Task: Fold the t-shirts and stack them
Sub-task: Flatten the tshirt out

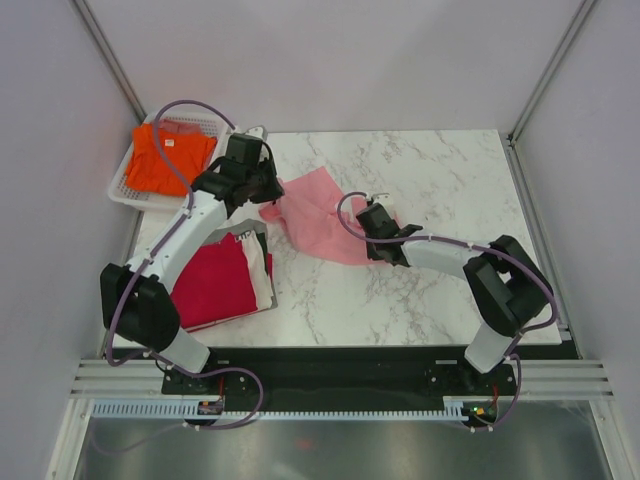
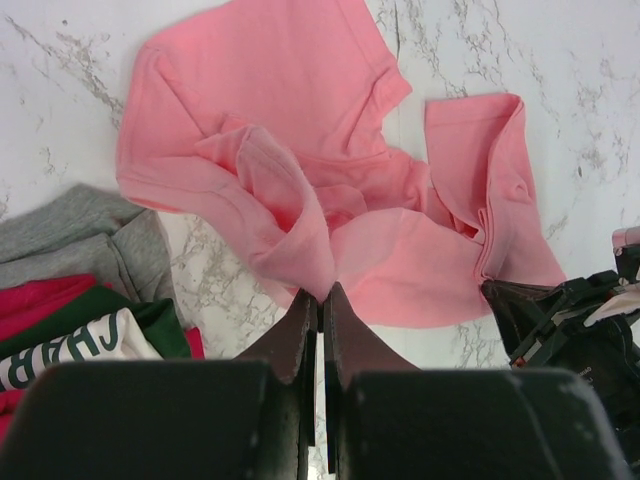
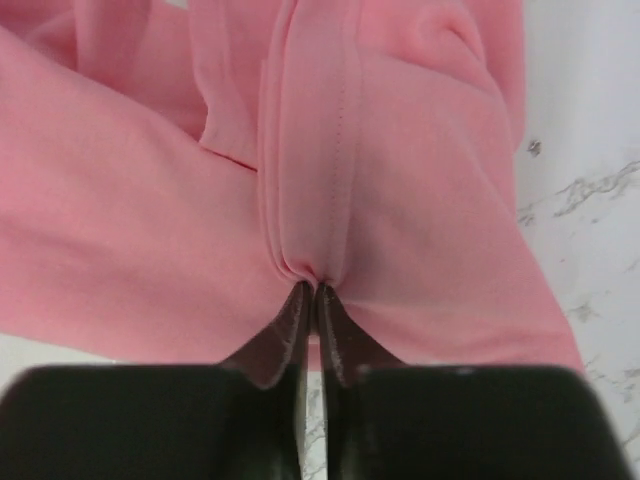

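- Left fingers [image 2: 298,330]: pressed together, clamped on a raised fold of pink tee [image 2: 290,150].
- Right fingers [image 3: 280,335]: pressed together, pinching a stitched hem of the same tee, doubled over at the tips.
- Pink tee: mid-table on the marble table [image 1: 430,290], rumpled, partly lapped over itself, not yet flat.
- Lie of the tee: long axis slanting from far left to near right in the top view. Left gripper [image 1: 262,195] at its left end, right gripper [image 1: 372,225] at its right end, slack cloth between.
- Direction from the fingers: bulk ahead and to the right of the left pair; ahead and mostly to the left of the right pair.
- Nearer arm: neither, each gripping its own end. Likely next need: both ends drawn apart along that slant, evenly, to take out the slack before any fold.
- Left arm [image 1: 190,235]: stretched forward over the red tee [image 1: 215,285], wrist turned right toward the pink cloth.
- Right arm [image 1: 450,250]: elbow bent near the right edge, forearm reaching left, low over the table.
- Other stock: grey tee [image 2: 80,235] and a lettered green-and-white one [image 2: 90,345] beside the red, near left; orange tee [image 1: 165,160] in the basket [image 1: 120,188], far left.
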You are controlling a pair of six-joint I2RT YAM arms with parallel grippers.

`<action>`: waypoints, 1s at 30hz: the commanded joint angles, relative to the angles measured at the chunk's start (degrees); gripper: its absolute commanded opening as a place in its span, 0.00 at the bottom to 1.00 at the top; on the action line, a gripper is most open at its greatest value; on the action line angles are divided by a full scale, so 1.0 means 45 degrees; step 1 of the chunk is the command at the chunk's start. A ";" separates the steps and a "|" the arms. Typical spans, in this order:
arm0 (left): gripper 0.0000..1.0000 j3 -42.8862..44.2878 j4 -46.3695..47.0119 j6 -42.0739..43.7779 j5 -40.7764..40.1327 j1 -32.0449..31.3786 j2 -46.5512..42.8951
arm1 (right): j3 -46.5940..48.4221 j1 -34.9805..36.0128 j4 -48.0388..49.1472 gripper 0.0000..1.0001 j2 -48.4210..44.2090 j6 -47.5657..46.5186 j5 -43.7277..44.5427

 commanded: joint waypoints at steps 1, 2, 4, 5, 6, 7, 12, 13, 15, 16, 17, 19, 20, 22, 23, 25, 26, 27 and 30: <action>0.02 -0.0181 0.0648 -0.0029 -0.0320 0.0011 -0.0479 | 0.0385 -0.0086 -0.0275 0.05 -0.0092 0.0300 0.1115; 0.02 -0.0200 0.0648 -0.0029 -0.0359 0.0011 -0.0498 | 0.0385 -0.0125 -0.0392 0.00 -0.0324 0.0320 0.1232; 0.02 -0.0278 0.0648 -0.0010 -0.0456 0.0011 -0.0498 | 0.0308 -0.0631 -0.0297 0.00 -0.0774 0.0514 0.0923; 0.02 -0.0259 0.0648 -0.0010 -0.0495 0.0011 -0.0499 | 0.0017 -0.0942 -0.0122 0.00 -0.1472 0.0631 -0.0027; 0.02 -0.0220 0.0648 0.0029 -0.0554 0.0011 -0.0460 | -0.0160 -0.1642 0.0132 0.00 -0.1885 0.0748 -0.0539; 0.02 -0.0201 0.0629 0.0029 -0.0554 0.0031 -0.0440 | -0.0297 -0.2035 0.0463 0.00 -0.2276 0.0846 -0.1028; 0.02 0.0733 0.0609 0.0069 -0.0224 0.0187 0.0047 | 0.1007 -0.4864 -0.0176 0.00 -0.3315 0.0808 -0.3527; 0.02 0.0911 0.0590 0.0049 -0.0145 0.0400 0.0029 | 0.1320 -0.5219 -0.0546 0.00 -0.3334 0.0828 -0.3765; 0.02 0.1555 0.0434 -0.0087 -0.0028 0.0693 -0.0087 | 0.2004 -0.6274 -0.0744 0.00 -0.3451 0.0945 -0.4602; 0.02 0.1770 0.0395 -0.0126 0.0282 0.1004 -0.0166 | 0.2180 -0.6606 -0.0841 0.00 -0.3510 0.1061 -0.5110; 0.02 0.2352 0.0143 -0.0165 0.0382 0.1181 -0.0244 | 0.2627 -0.7209 -0.0958 0.00 -0.3646 0.1159 -0.5405; 0.02 0.2941 -0.0151 -0.0244 0.0637 0.1533 -0.0536 | 0.3408 -0.7662 -0.1503 0.00 -0.3822 0.1238 -0.5720; 0.02 0.3234 -0.0346 -0.0244 0.0637 0.1593 -0.0654 | 0.3606 -0.7819 -0.1622 0.00 -0.4113 0.1373 -0.5759; 0.02 0.3744 -0.0601 -0.0264 0.0462 0.1671 -0.1295 | 0.3957 -0.8423 -0.1876 0.00 -0.4524 0.1491 -0.5953; 0.02 0.3783 -0.0641 -0.0264 0.0403 0.1671 -0.1551 | 0.4018 -0.8600 -0.1974 0.00 -0.4951 0.1511 -0.6013; 0.02 0.3706 -0.0661 -0.0380 0.0208 0.1710 -0.2485 | 0.4116 -0.9049 -0.2286 0.00 -0.5461 0.1628 -0.6032; 0.02 0.3590 -0.0661 -0.0419 0.0149 0.1730 -0.2839 | 0.4116 -0.9206 -0.2326 0.00 -0.6063 0.1629 -0.6052; 0.02 0.3569 -0.0661 -0.0420 0.0071 0.1730 -0.3132 | 0.4077 -0.9459 -0.2327 0.00 -0.6417 0.1590 -0.6013; 0.02 0.3588 -0.0719 -0.0381 -0.0335 0.1750 -0.4305 | 0.4077 -0.9637 -0.2561 0.00 -0.7862 0.1512 -0.5234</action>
